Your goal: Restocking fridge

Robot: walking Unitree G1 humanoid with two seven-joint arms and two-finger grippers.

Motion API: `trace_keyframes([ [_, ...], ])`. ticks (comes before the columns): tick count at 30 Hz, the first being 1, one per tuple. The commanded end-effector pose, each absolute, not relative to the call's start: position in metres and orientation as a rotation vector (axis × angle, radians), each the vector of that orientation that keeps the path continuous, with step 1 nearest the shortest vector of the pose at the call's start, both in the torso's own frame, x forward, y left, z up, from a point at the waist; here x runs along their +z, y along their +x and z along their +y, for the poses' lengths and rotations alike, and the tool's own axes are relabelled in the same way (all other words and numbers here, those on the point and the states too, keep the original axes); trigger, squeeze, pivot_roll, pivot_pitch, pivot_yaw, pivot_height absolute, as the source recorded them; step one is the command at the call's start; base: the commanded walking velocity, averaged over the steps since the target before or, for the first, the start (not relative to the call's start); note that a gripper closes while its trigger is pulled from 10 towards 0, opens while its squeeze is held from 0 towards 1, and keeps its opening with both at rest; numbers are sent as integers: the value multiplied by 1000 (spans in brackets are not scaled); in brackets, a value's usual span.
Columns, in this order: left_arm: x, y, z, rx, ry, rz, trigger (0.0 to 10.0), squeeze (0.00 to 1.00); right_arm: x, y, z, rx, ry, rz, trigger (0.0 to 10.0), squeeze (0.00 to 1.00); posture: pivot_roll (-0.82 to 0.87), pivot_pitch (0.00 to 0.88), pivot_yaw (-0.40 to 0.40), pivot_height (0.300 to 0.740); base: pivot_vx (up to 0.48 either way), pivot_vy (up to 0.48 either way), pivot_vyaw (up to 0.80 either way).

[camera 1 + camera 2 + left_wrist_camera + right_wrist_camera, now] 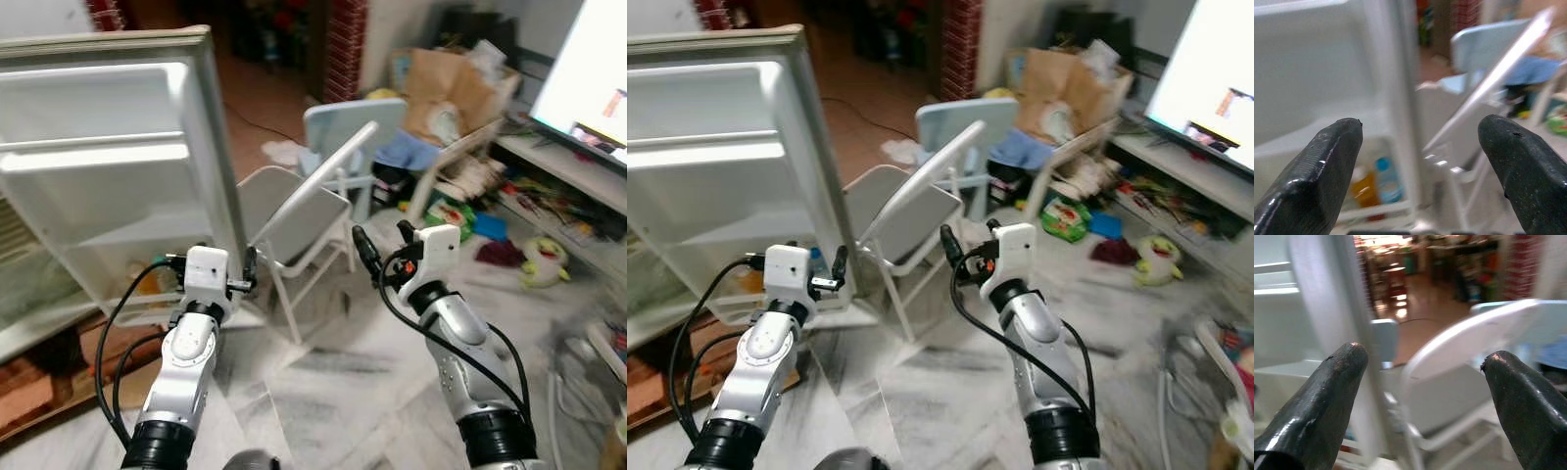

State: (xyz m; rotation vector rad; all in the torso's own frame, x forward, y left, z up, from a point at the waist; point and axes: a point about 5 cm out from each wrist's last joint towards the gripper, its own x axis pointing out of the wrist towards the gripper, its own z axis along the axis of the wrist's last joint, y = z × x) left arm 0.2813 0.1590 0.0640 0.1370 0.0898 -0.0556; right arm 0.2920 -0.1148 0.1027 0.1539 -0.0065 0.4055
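Two silver arms of ours reach forward over the grey-veined marble floor (pixel 323 392). Our left gripper (pixel 1420 161) hovers by the outer edge of the open white fridge door (pixel 108 166), its black fingers (pixel 1317 171) spread wide with nothing between them. Our right gripper (pixel 1422 396) is held up near the folded white metal chair (pixel 304 211) that leans just beside the door edge; its jaws are also wide apart and hold nothing.

On the door's lowest shelf, the left wrist view shows an orange bottle (pixel 1365 188) and a bottle with a blue cap (pixel 1387 180) standing side by side, blurred. Part of the fridge's interior (pixel 34 284) shows at far left.

Behind the folded chair stands a pale blue plastic chair (pixel 343 127) with blue cloth on it. Farther right, brown paper bags (pixel 451 88) sit on a cluttered low stand, a bright television screen (pixel 588 69) glows above a long shelf, and toys lie scattered on the floor, among them a yellow-green plush toy (pixel 542 259).
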Motion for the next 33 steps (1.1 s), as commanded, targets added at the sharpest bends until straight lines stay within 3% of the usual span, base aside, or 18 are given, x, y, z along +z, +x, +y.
trace_keyframes([
  [1, 66, 284, 160, -50, 141, 84, 10000, 0, 107, 293, -113, 430, 147, -27, 10000, 0, 43, 0, 11, 740, 446, 0, 781],
  [14, 64, 283, 158, -37, 137, 99, 10000, 0, 108, 291, -110, 468, 139, -41, 10000, 0, 46, 0, 9, 740, 447, 0, 760],
  [22, 56, 280, 154, -14, 83, 162, 10000, 0, 107, 290, -109, 481, 134, -39, 10000, 0, 48, 0, 10, 740, 0, 0, 722],
  [33, 26, 266, 143, -97, 51, 409, 10000, 0, 115, 301, -111, 419, 111, -68, 10000, 0, 59, 0, 5, 740, 0, 0, 694],
])
